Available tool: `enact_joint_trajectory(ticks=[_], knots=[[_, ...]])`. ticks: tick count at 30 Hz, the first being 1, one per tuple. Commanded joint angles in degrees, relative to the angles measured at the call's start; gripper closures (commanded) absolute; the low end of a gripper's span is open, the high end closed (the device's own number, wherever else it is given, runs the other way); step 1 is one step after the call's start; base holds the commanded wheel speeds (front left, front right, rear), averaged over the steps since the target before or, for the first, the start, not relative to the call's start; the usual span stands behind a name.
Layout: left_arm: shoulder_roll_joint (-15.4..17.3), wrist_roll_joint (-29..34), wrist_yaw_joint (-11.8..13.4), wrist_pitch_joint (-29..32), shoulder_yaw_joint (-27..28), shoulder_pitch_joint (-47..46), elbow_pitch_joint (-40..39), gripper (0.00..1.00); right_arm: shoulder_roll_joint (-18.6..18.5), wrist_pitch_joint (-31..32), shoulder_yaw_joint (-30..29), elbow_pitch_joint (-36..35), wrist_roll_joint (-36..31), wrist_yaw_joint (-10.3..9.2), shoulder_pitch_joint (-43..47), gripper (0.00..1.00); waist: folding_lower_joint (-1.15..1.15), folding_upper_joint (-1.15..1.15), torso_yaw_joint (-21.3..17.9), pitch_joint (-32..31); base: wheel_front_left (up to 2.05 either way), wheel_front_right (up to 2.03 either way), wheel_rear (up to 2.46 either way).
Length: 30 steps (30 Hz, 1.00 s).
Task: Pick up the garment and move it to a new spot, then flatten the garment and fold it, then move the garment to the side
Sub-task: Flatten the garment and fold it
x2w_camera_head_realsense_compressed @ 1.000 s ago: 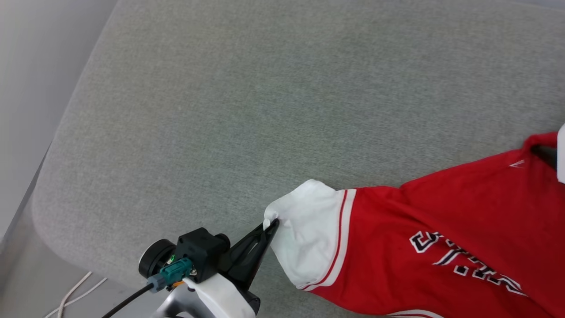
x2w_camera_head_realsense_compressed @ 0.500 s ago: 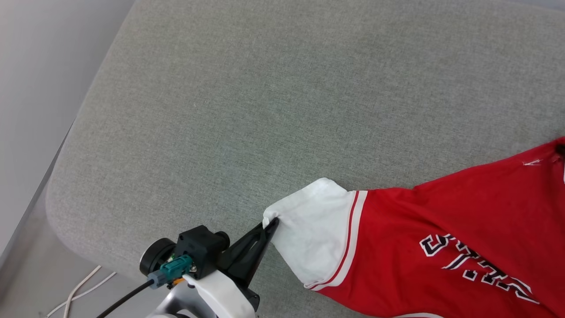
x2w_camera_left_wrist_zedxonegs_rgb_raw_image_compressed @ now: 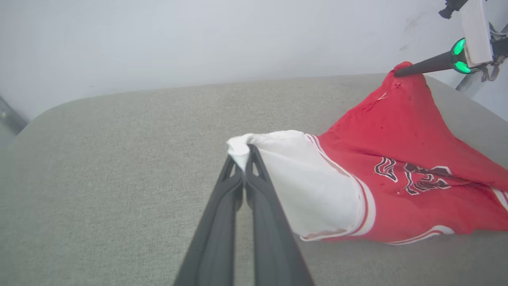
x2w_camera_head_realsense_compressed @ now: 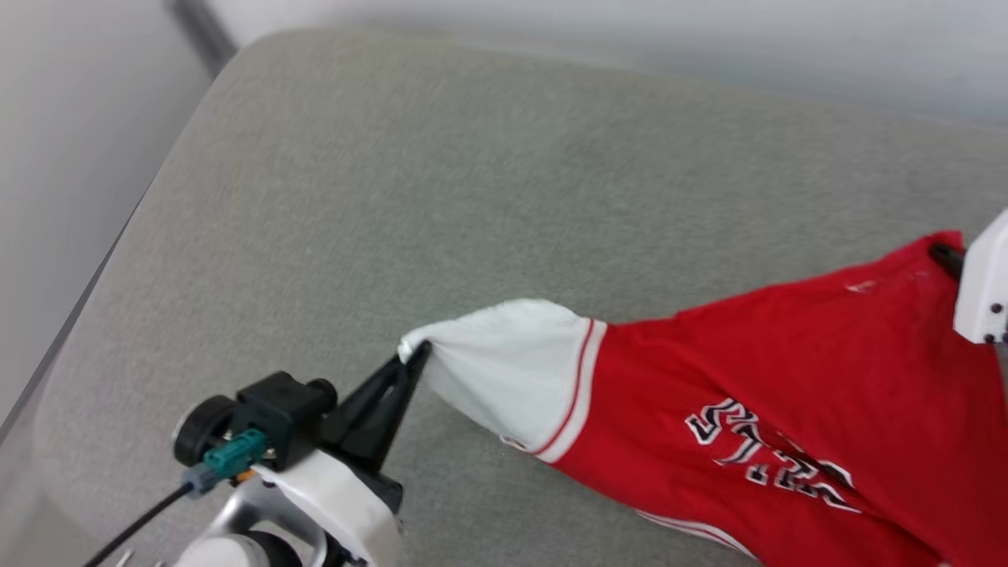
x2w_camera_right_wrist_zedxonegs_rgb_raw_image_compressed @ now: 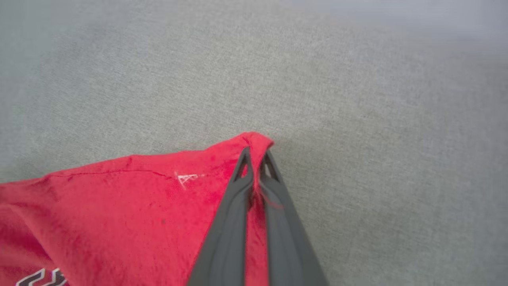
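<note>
Over on the grey cushion (x2w_camera_head_realsense_compressed: 378,197), the right gripper (x2w_camera_right_wrist_zedxonegs_rgb_raw_image_compressed: 256,153) has just clamped onto the far corner of the red jersey (x2w_camera_head_realsense_compressed: 787,370) while the left gripper (x2w_camera_head_realsense_compressed: 420,352) still pinches its white sleeve (x2w_camera_head_realsense_compressed: 504,366), so it's strung between both, half-lifted and looks ready to carry.

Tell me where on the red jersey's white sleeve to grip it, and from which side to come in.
Grip the white sleeve at its outer tip, coming in low over the grey cushion from the side away from the red body. There the sleeve tapers to a bunched point, thin enough to pinch. The left tool is shut on that tip.
</note>
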Motion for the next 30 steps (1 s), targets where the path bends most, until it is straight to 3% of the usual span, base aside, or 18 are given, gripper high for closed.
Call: enact_joint_trajectory(ticks=[1, 7, 16, 30], knots=[[0.5, -0.2, 0.4, -0.3, 0.6, -0.7, -0.4, 1.0, 0.5, -0.7, 0.7, -0.7, 0.6, -0.01, -0.7, 1.0, 0.0, 0.0, -4.2, -4.3, 0.0, 0.0, 0.0], [2.1, 1.1, 2.9, -2.4, 5.7, -3.6, -3.8, 1.0, -1.1, -3.1, 4.0, -7.2, 2.2, -0.01, -1.7, 1.0, 0.0, 0.0, -9.5, -9.4, 0.0, 0.0, 0.0], [5.6, 1.7, 5.3, -2.9, 13.7, -9.4, -9.2, 1.0, -0.7, -5.1, 1.5, -19.6, 5.7, 0.0, 0.2, 1.0, 0.0, 0.0, -15.9, -12.9, 0.0, 0.0, 0.0], [9.4, 1.7, 6.0, -1.4, 22.0, -23.0, -10.7, 1.0, 2.7, -6.1, -4.1, -34.2, 6.0, -0.01, -2.2, 1.0, 0.0, 0.0, -21.4, -10.4, 0.0, 0.0, 0.0]])
